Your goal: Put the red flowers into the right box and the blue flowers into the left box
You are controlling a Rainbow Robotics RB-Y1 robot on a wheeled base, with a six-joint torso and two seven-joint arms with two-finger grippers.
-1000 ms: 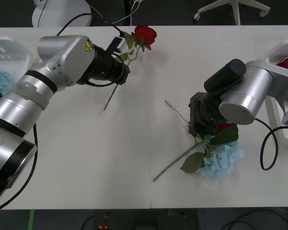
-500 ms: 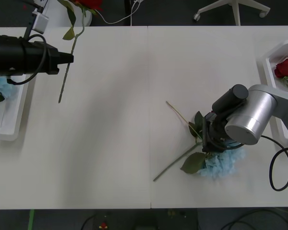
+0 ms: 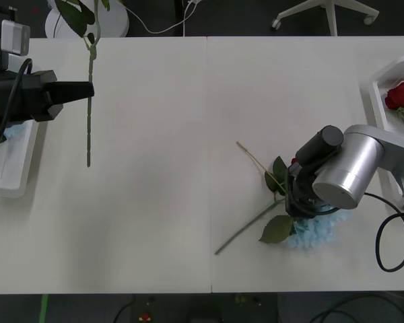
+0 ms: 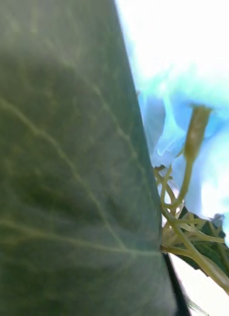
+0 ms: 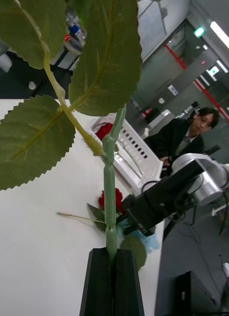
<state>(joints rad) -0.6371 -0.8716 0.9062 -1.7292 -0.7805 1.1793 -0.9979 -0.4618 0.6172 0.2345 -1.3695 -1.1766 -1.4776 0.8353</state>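
The left gripper (image 3: 87, 89) has its black fingers clamped on a red rose's stem (image 3: 89, 128), now swung back beside the left box (image 3: 13, 182) — wrong tray for a rose. The right gripper (image 3: 297, 202) has sunk onto the blue flower (image 3: 313, 232) mid-table; its fingers seem to be in among the petals, partly open, though I can't tell whether they're moving.

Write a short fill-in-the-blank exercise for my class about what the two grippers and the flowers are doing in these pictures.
1. The left gripper is shut on the green ____ of a red flower.
2. The right gripper is down on a pale-____ flower lying on the table.
3. In the right box lies one ____ flower.
4. The left box sits at the table's ____ edge.

Missing words: stem; blue; red; left
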